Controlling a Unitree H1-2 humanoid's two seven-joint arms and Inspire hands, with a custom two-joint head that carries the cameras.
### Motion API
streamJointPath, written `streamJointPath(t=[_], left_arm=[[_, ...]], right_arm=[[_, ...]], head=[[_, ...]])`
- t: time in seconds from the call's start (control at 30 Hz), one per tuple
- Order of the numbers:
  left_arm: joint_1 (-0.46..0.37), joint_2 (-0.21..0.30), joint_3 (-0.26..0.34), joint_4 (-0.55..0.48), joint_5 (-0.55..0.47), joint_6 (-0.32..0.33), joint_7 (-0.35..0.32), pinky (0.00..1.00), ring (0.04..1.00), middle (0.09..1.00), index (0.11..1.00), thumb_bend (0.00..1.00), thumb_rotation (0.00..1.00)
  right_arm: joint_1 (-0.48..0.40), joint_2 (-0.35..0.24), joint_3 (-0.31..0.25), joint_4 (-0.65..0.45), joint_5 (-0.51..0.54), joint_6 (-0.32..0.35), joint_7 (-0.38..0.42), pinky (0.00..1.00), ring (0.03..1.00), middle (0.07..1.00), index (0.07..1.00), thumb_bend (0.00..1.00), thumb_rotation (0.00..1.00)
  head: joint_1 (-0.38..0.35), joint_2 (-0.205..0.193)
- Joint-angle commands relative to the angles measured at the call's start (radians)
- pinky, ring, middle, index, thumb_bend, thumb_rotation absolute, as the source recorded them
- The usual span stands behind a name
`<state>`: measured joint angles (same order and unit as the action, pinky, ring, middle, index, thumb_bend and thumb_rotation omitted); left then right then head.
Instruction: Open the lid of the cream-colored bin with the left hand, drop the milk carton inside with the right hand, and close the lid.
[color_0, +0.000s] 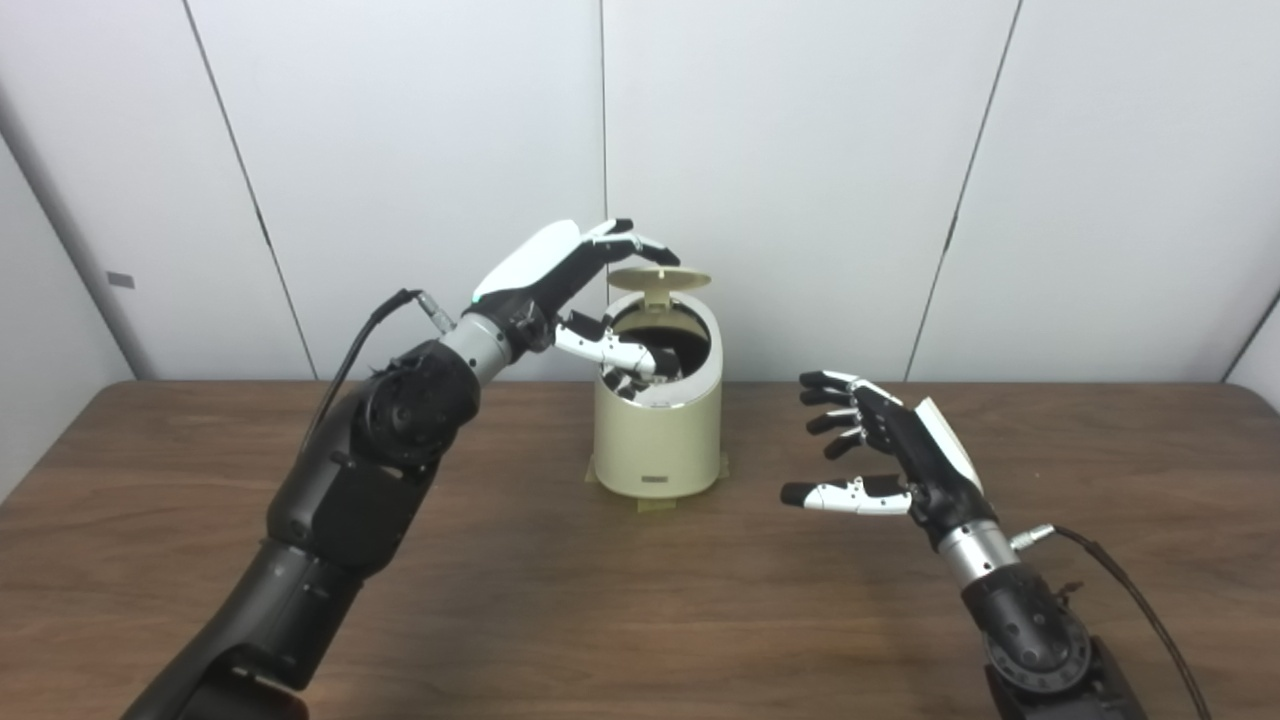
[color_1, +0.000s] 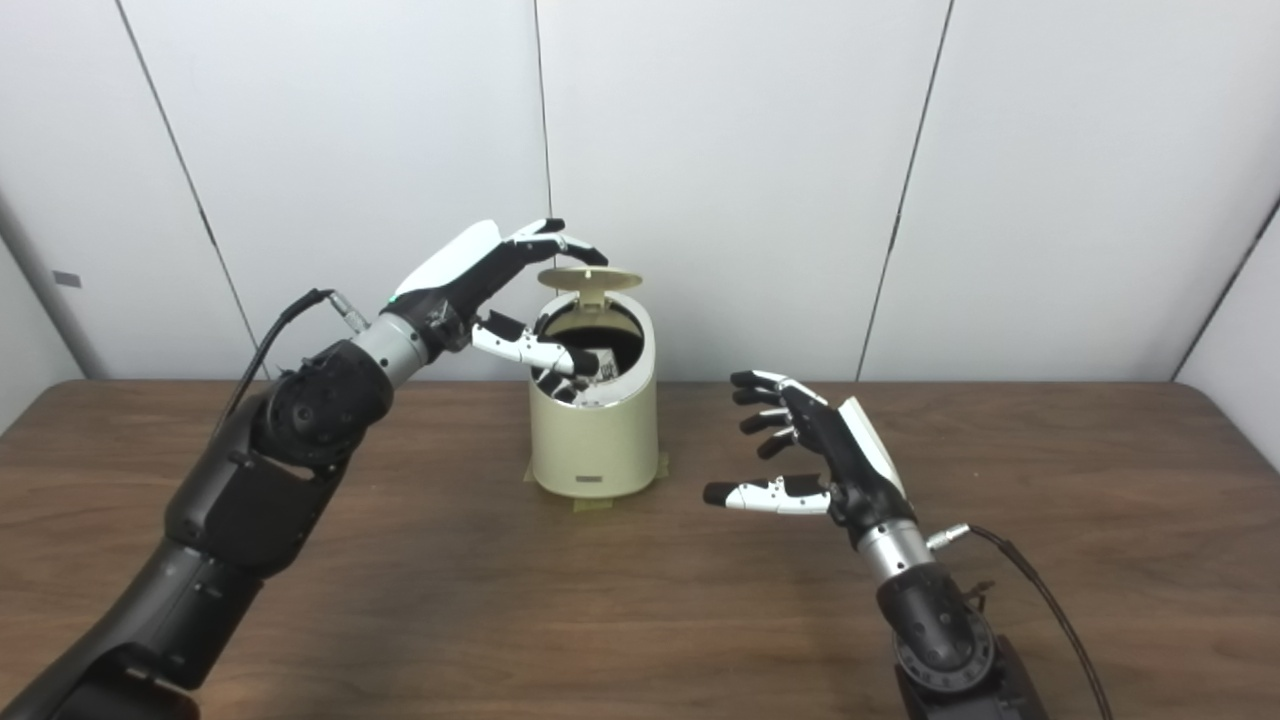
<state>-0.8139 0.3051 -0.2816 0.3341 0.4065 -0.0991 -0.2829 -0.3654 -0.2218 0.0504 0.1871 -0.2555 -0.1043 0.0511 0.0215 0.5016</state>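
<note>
The cream-colored bin (color_0: 657, 440) stands at the middle of the table. Its round lid (color_0: 660, 278) is raised on its hinge above the opening. My left hand (color_0: 560, 265) is open over the bin. Its fingers reach over the lid's left edge and its thumb hangs across the opening. Behind the thumb, a pale object with dark print (color_1: 603, 366) lies inside the bin, mostly hidden; it may be the milk carton. My right hand (color_0: 890, 450) is open and empty, low over the table to the right of the bin, palm toward it.
The brown wooden table (color_0: 560, 620) runs across the view, with white wall panels behind. Strips of tape (color_0: 655, 503) show under the bin's base. Cables trail from both wrists.
</note>
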Motion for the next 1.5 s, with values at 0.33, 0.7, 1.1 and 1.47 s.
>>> streamJointPath(t=[0.33,0.7,1.1,1.47], left_arm=[[0.012,0.024,-0.005,-0.132,0.021,-0.023,-0.038,1.00,1.000,0.859,0.807,1.00,0.43],[0.043,0.032,-0.040,-0.104,0.172,-0.115,0.030,1.00,0.997,0.814,0.810,1.00,0.51],[0.057,0.043,-0.047,-0.086,0.259,-0.140,0.072,1.00,0.985,0.810,0.813,1.00,0.49],[0.085,0.050,-0.051,-0.122,0.314,-0.114,0.072,1.00,0.959,0.762,0.770,1.00,0.48]], right_arm=[[-0.039,0.002,-0.008,-0.033,0.001,-0.003,-0.015,0.53,0.667,0.757,0.788,0.78,0.27],[-0.031,0.000,-0.012,-0.046,0.005,0.009,-0.014,0.53,0.672,0.761,0.793,0.79,0.28],[-0.028,-0.005,-0.012,-0.061,0.003,0.022,-0.009,0.54,0.677,0.763,0.799,0.79,0.31],[-0.029,-0.009,-0.015,-0.061,0.012,0.022,-0.008,0.53,0.680,0.763,0.792,0.78,0.30]], head=[[-0.005,0.011],[0.004,0.026],[0.001,0.043],[0.008,0.057]])
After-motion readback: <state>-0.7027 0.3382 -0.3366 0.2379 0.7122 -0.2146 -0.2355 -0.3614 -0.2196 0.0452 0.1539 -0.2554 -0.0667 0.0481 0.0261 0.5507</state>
